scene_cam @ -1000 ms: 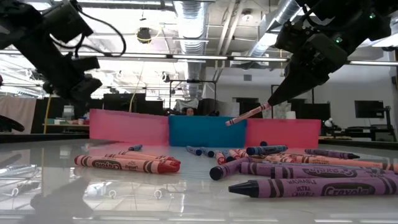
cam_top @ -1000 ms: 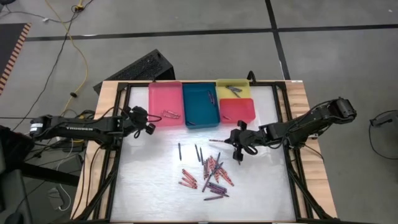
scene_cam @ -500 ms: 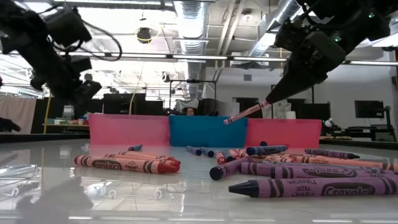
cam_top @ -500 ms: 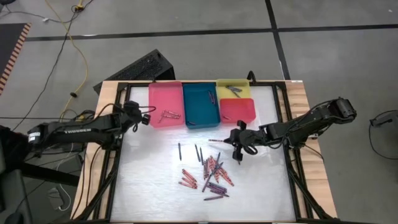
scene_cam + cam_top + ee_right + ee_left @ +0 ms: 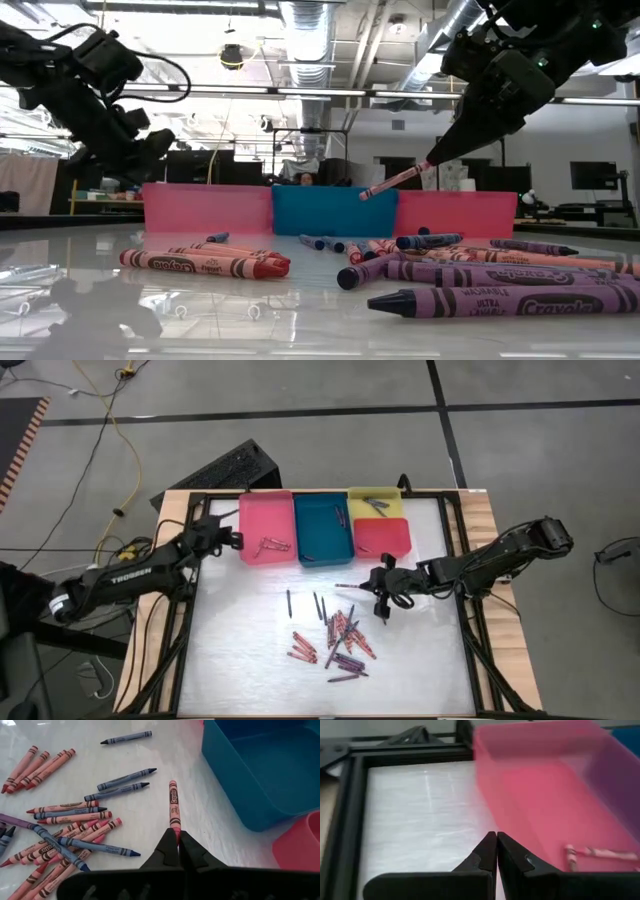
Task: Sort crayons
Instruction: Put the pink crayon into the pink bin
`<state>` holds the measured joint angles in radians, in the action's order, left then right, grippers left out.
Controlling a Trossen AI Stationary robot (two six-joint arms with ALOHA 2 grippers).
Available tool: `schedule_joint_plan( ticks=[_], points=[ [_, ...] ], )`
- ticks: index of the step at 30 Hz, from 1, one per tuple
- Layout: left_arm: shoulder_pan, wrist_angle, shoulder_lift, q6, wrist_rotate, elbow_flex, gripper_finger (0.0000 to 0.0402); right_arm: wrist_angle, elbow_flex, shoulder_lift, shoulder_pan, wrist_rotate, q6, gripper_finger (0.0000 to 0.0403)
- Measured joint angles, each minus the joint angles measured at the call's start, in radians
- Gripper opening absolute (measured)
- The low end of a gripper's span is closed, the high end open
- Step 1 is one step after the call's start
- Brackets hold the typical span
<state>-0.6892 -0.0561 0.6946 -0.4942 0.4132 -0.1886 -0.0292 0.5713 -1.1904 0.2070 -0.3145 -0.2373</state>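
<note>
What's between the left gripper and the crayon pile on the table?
Bare table top. In the high view the left gripper, shut and empty, sits by the pink tray, and nothing lies on the surface between it and the crayon pile; the nearest is one dark loose crayon.

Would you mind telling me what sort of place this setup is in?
Probably a robotics lab or workshop: exposed ceiling ducts, rows of monitors behind the table, and cables trailing across the concrete floor.

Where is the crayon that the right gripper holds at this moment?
In the high view the held pink crayon sticks out from the right gripper, above the table, just below the red tray and above the loose crayon pile.
</note>
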Motion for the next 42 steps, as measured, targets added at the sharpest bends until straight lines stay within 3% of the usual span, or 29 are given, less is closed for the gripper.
schedule_joint_plan(
  ticks=[8,15,30,42],
  points=[
    [-0.186,0.096,0.066,-0.023,-0.190,0.000,0.0000,0.000,0.000,0.000,-0.018,-0.001,0.011,0.0000],
    [-0.223,0.220,0.174,-0.006,-0.306,0.000,0.0000,0.011,-0.001,0.000,-0.020,-0.002,0.026,0.0000],
    [-0.223,0.380,0.353,0.047,-0.333,0.000,0.0000,0.017,-0.001,0.000,-0.020,-0.002,0.028,0.0000],
    [-0.223,0.437,0.371,0.094,-0.403,-0.020,0.0000,0.016,-0.001,0.000,-0.019,-0.002,0.029,0.0000]
  ],
)
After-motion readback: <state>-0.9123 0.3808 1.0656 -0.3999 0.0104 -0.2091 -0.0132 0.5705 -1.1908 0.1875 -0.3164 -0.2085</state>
